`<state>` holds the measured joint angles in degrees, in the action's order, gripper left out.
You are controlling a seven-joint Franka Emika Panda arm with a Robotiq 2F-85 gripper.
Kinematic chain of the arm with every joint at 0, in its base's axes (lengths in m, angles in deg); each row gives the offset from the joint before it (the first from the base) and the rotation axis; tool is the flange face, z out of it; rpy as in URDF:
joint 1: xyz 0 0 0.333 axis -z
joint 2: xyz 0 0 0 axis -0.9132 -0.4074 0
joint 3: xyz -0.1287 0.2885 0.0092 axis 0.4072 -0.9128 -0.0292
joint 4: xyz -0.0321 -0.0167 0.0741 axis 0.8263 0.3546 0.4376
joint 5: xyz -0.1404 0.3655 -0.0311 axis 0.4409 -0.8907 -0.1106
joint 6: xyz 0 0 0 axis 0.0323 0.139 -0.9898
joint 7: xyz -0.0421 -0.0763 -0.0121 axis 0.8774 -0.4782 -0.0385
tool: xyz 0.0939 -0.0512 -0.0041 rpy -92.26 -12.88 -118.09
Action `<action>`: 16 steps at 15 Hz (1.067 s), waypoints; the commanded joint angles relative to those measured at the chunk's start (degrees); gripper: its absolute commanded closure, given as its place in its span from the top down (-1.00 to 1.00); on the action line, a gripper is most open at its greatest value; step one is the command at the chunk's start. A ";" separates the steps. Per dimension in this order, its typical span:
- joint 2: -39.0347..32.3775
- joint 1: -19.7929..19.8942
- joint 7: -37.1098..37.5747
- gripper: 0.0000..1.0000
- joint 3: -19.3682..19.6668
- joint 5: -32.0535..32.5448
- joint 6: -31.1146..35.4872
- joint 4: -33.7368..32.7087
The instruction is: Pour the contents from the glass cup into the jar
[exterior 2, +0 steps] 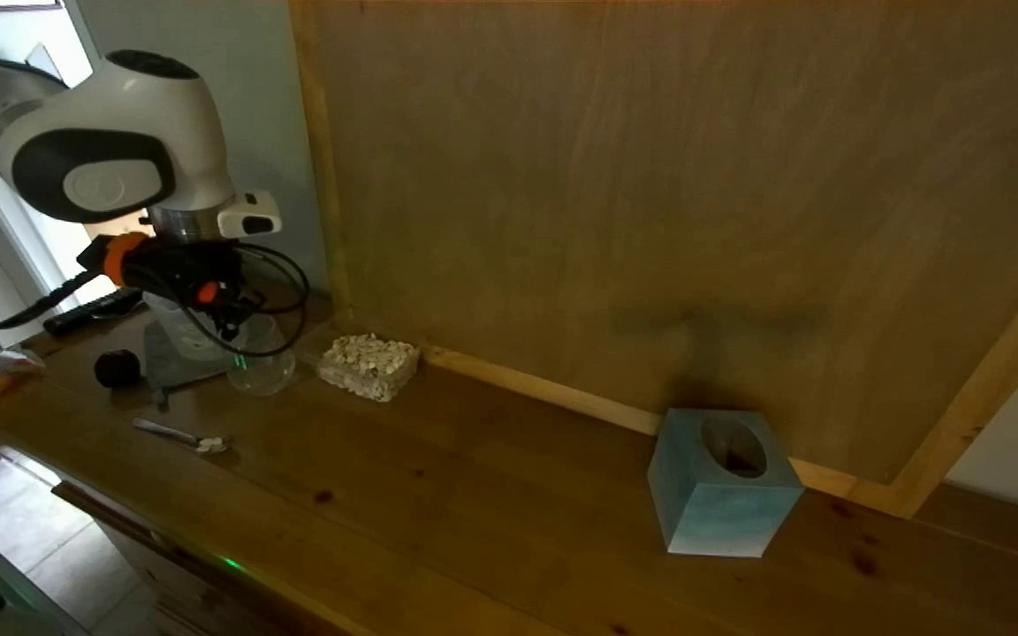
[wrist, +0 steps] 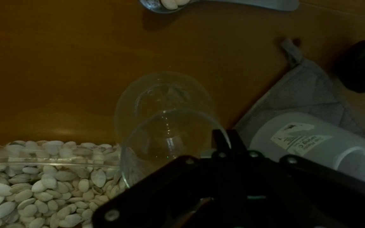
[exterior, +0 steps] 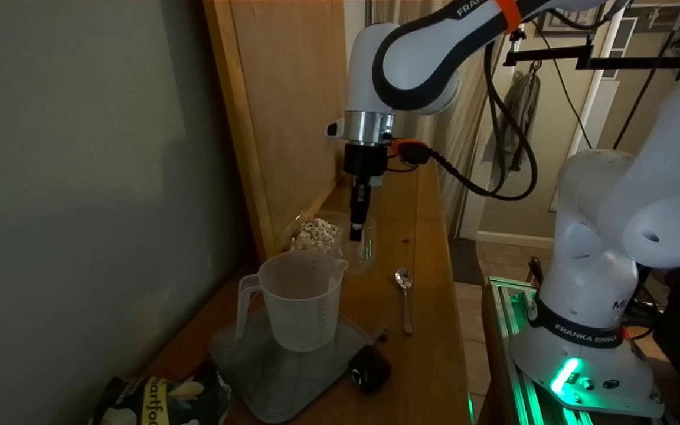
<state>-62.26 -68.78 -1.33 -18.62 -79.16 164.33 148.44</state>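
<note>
We observe the black two-fingered hand (wrist: 226, 140) clamped on the rim of the clear, colourless glass cup (wrist: 168, 134). We locate this cup between the clear plastic container (wrist: 81, 162) of pale seeds (wrist: 48, 190) and the translucent, handled plastic pitcher (exterior: 303, 319).

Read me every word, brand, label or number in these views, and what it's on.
"FRANKA EMIKA": black band on the robot base.
"FRANK": robot arm, rest cut off at the picture's edge.
"M": robot base, rest unclear.
"artfo": bag, word incomplete.
"uring C", perhaps: label on the pitcher in the wrist view, rest too blurred.
Pitcher's measuring marks: too small to read.
</note>
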 commanded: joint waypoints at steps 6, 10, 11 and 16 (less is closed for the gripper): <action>-1.99 -1.19 -2.66 -0.98 1.13 -2.82 2.95 1.87; -2.48 -1.18 -2.56 -0.98 0.96 -2.72 2.87 2.14; -2.64 -1.18 -2.51 -0.98 0.93 -2.71 2.74 2.08; -2.68 -1.23 -2.51 -0.26 0.90 -2.62 2.17 1.87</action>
<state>-64.70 -69.37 -2.56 -18.23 -80.60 166.06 150.48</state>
